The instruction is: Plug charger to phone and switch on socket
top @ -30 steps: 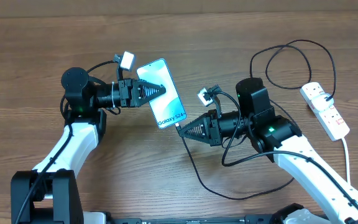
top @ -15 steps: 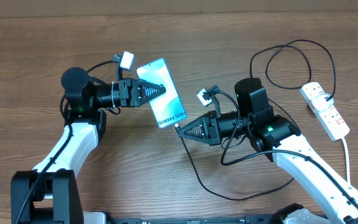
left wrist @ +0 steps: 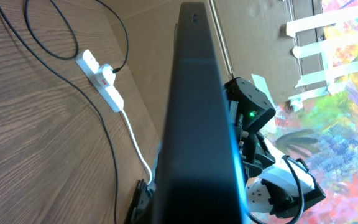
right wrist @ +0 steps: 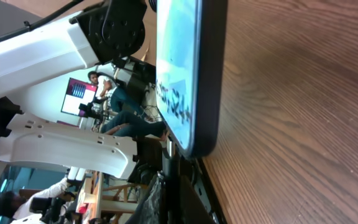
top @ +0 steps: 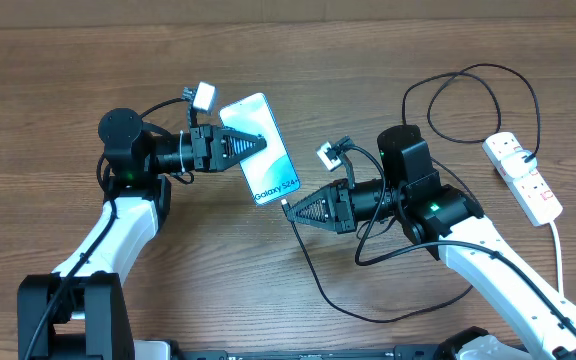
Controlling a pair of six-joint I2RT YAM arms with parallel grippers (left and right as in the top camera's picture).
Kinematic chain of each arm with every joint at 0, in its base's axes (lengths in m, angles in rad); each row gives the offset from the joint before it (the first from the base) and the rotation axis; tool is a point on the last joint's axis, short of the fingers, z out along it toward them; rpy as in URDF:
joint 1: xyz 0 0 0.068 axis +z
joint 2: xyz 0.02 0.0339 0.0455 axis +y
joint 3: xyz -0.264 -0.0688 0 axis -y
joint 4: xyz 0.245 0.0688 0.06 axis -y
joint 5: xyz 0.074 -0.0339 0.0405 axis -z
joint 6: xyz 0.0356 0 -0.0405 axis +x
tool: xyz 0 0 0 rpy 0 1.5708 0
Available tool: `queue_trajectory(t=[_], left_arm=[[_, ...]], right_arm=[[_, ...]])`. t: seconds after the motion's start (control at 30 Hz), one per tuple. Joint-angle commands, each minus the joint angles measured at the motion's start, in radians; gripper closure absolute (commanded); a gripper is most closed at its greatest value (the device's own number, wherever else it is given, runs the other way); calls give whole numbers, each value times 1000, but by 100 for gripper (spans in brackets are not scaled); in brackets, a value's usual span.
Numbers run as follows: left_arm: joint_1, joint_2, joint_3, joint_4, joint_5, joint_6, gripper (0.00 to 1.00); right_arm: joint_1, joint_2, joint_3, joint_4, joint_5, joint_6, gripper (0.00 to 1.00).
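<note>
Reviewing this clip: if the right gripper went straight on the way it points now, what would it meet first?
The phone, at its end beside the "Galaxy S24" text. The right gripper, shut on the charger, points at that edge from very close; whether the tip already touches is unclear.

"Galaxy S24+" printed on phone (top: 261, 150) screen

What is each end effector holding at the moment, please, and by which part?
The left end effector grips the phone by its long edge; the right end effector holds the charger by its plug body.
</note>
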Motion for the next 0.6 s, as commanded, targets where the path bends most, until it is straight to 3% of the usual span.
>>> queue_trajectory(t=[0.0,0.57], left_arm=[[-5,5,26,11,-7,-11,96],[-5,5,26,11,-12,-29,96]], right_arm=[[5,4,15,26,-17,13,96],[5,32,15,38,-43,60,96]])
